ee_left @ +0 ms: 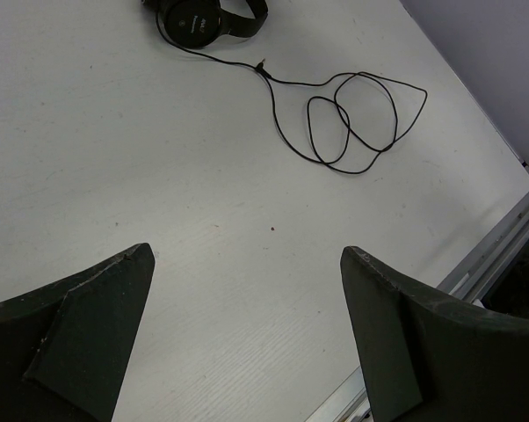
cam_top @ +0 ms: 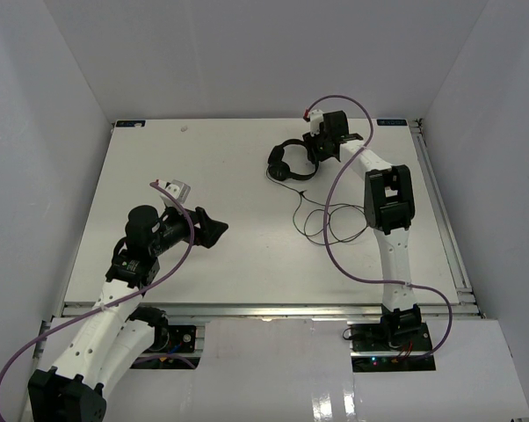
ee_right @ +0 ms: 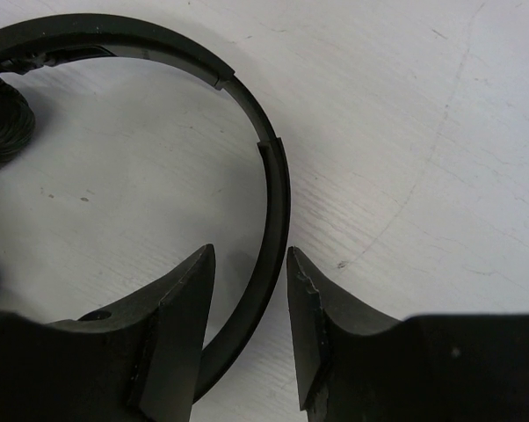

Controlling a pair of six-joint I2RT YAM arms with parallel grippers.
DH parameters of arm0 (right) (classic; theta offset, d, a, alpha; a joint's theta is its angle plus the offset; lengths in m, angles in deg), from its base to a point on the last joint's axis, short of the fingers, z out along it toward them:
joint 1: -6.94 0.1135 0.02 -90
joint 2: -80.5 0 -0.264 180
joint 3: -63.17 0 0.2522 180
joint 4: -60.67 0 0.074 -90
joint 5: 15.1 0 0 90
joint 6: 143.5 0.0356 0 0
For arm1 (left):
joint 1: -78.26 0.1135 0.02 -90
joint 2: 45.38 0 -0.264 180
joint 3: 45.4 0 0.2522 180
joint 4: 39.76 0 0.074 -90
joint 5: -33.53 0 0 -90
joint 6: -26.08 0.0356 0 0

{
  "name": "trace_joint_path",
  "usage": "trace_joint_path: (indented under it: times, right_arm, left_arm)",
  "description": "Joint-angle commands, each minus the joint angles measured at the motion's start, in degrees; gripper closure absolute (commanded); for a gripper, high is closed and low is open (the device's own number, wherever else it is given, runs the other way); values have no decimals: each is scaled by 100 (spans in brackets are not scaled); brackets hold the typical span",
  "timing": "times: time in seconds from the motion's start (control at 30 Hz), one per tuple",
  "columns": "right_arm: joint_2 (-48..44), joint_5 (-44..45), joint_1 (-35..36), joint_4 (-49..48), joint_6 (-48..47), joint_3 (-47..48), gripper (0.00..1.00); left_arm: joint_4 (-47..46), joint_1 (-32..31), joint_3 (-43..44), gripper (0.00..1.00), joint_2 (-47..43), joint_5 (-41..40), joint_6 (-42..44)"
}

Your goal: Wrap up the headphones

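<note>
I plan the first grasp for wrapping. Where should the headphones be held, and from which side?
The thin headband, from above. The headphones lie flat on the table, so the arch offers both edges to fingers coming down; the right gripper straddles it, jaws closing. The round earcups look too wide.

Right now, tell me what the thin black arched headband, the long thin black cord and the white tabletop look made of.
The thin black headband is likely hard plastic, matte with a dull sheen and seams between sections. The long black cord is apparently rubber-coated wire, limp, lying in loose loops. The white tabletop is a matte board with faint grain lines, possibly painted or laminated wood.
</note>
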Motion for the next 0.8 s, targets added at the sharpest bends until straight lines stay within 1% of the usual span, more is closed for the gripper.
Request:
trace_joint_path:
  times: [0.0,0.17,0.27,0.33,0.47,0.53,0.6,0.7,0.77]
  right_arm:
    - [210,-97,-30,443,-90,447,57]
    - [273,12,-10,568,-100,540,60]
    - [339,197,32,632,-68,616,66]
    - [385,306,51,702,-33,714,73]
    - [462,324,60,827,-6,818,82]
    - [468,318,62,834,24,814,85]
    - [440,350,59,842,62,784,92]
    - [372,270,-1,843,165,711,92]
    - [43,126,-34,834,374,475,92]
  left_arm:
    - [-55,-22,156,2,-65,83,55]
    - [-57,-22,149,2,-63,78,55]
    - [-57,-22,156,2,-56,87,55]
    - [-61,-22,150,2,-63,79,55]
    - [-61,-22,141,2,-56,68,63]
    - [-76,-22,147,2,-56,68,63]
    - [-70,-22,137,2,-45,58,63]
    - [-111,-22,121,2,33,51,64]
    - [-120,-22,129,2,101,93,81]
